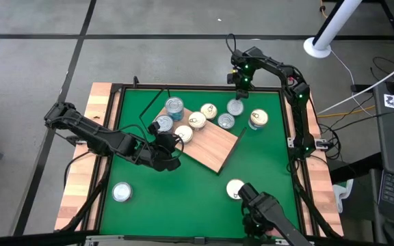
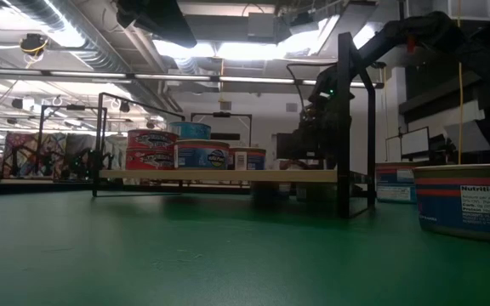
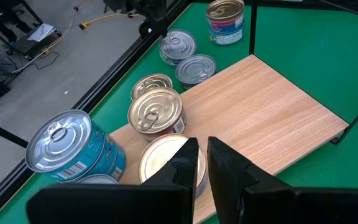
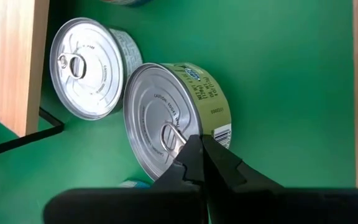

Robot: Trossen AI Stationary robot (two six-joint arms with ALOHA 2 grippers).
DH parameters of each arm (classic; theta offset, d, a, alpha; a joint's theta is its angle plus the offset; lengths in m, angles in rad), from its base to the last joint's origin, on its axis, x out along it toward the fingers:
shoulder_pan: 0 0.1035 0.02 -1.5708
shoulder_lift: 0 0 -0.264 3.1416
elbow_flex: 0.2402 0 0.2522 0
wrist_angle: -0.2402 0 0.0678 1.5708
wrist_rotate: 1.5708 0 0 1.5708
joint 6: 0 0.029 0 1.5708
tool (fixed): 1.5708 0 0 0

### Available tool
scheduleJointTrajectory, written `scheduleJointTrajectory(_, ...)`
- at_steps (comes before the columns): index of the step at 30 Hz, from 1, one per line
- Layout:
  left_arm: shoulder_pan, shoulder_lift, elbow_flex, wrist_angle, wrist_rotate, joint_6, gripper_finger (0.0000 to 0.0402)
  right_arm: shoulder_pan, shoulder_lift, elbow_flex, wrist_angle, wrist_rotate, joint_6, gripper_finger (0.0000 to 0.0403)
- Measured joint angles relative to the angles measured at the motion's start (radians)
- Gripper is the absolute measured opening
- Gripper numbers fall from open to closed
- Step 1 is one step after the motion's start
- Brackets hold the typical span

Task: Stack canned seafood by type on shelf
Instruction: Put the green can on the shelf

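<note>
Sorting step: left gripper (image 1: 172, 145), fingers pressed together and empty, hangs above cream-lidded tin (image 3: 166, 157) on shelf (image 1: 211, 149) at frame centre; right gripper (image 1: 240, 80), also closed, upper right; next needs spreading.

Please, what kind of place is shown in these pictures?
Probably a robotics lab or workshop, not a shop. The green table stands on a bare grey floor with loose cables beside it, and the low view shows exposed ceiling ducts and strip lights overhead.
</note>
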Motion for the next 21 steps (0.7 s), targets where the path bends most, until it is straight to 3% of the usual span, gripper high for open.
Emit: scheduleJointTrajectory(21, 0.000, 0.000, 0.000, 0.000, 0.000, 0.000, 0.0031, -0.009, -0.065, 0.001, -0.029, -0.007, -0.015, 0.0000)
